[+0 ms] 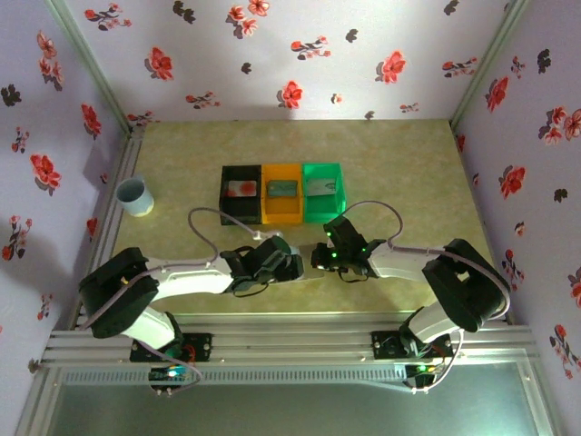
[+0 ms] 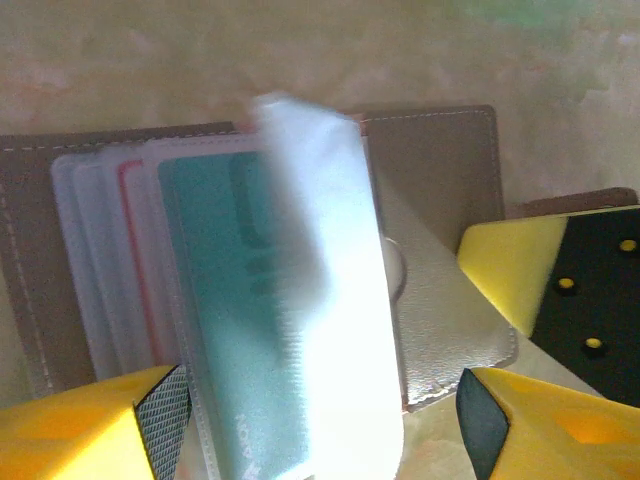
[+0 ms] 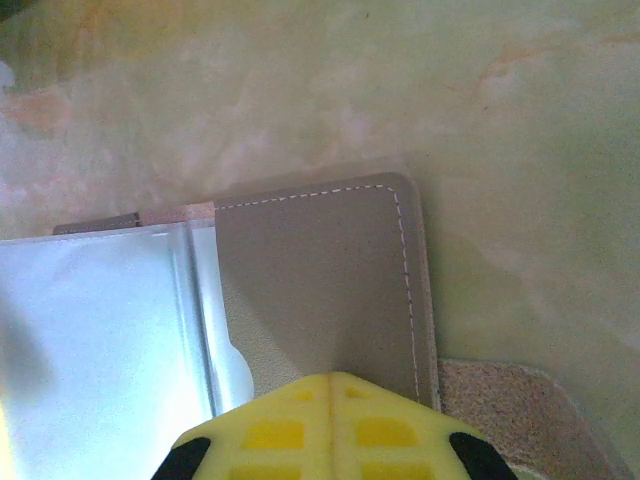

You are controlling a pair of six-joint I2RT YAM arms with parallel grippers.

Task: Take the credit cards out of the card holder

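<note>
— Where is the card holder [image 2: 440, 170]?
— Lying open on the marbled table [image 3: 500, 120]: grey stitched leather, glossy clear sleeves [image 2: 330, 250] fanned out, a teal card [image 2: 215, 300] tucked inside one.
— And the arms?
— The left gripper [image 2: 315, 425] is spread wide astride the sleeves. The right gripper [image 3: 335, 392] is closed, tips on the stitched cover.

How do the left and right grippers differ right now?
The left gripper is open; the right gripper is shut. The left straddles the card holder's clear sleeves; the right rests its tip on the holder's plain cover. Both are at the card holder.
</note>
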